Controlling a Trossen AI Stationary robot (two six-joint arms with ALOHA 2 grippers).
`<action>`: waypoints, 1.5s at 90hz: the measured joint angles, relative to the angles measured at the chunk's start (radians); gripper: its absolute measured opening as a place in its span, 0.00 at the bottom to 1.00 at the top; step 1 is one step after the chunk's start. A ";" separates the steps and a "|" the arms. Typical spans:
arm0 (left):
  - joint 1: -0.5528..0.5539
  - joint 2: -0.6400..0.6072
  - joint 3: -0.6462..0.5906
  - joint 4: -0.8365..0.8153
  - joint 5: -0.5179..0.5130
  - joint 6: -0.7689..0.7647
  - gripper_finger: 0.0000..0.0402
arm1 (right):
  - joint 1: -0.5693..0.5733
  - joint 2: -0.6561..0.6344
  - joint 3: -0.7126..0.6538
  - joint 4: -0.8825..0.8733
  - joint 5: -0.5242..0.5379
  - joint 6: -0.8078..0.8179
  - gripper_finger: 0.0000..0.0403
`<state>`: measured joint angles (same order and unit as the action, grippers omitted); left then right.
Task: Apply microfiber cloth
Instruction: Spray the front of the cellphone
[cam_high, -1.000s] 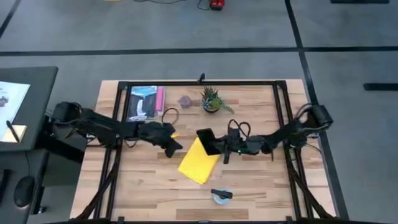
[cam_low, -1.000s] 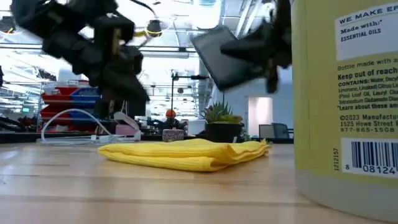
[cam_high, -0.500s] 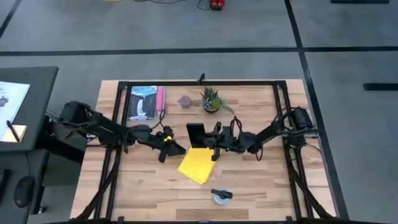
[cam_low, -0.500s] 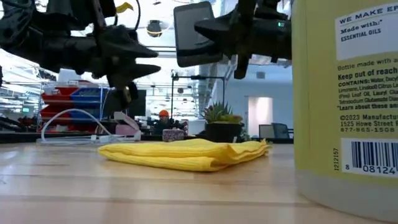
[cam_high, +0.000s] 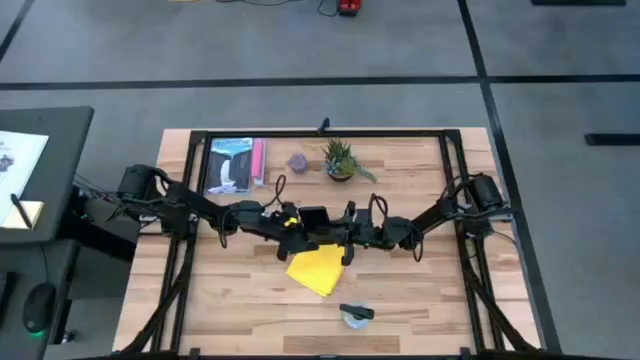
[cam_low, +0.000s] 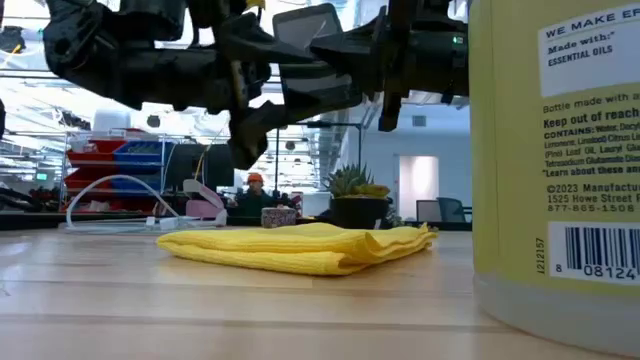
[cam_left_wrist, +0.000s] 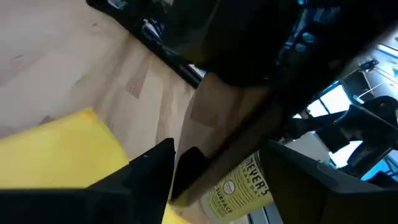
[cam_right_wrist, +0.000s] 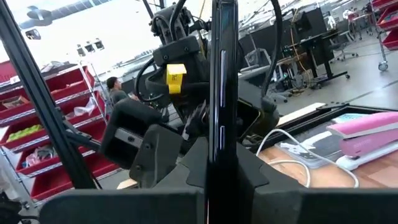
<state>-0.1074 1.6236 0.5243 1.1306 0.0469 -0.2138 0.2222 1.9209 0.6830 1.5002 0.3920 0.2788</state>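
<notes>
A: So, what do you see, biggest thing first?

B: A wooden table (cam_high: 420, 290) with two dark arms meeting over the middle. The yellow microfiber cloth (cam_high: 318, 268) lies flat on the wood, just below where they meet, near the middle of the table.

A: Is anybody holding the cloth?

B: No. From the low camera it rests folded on the table, with both arms up above it and a clear gap under them.

A: What are the arms doing, then?

B: The right gripper (cam_high: 338, 232) has its fingers closed on the black smartphone (cam_low: 312, 52) and holds it up in the air, on its edge. The left gripper (cam_high: 287, 228) is right beside the phone. I cannot tell if its fingers are wide or narrow (the dark parts all run together).

A: How far along is the job?

B: I think the phone is lifted and ready, but the wiping has not begun. Someone must pick up the cloth and rub it on the phone.

A: Anything smaller?

B: A yellow bottle (cam_low: 560, 150) stands close to the low camera.
</notes>
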 joint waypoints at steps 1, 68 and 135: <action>0.000 0.001 0.002 -0.001 0.000 0.000 0.52 | 0.000 0.000 0.000 0.000 0.000 0.000 0.03; -0.056 -0.011 0.019 -0.198 -0.204 0.026 0.02 | -0.002 -0.114 -0.001 -0.310 0.003 -0.086 0.28; -0.061 -0.010 0.018 -0.198 -0.243 0.017 0.02 | 0.622 -0.564 0.089 -1.260 0.284 0.271 0.61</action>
<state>-0.1688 1.6135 0.5423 0.9329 -0.1963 -0.1967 0.8440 1.3565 0.7722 0.2397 0.6760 0.5495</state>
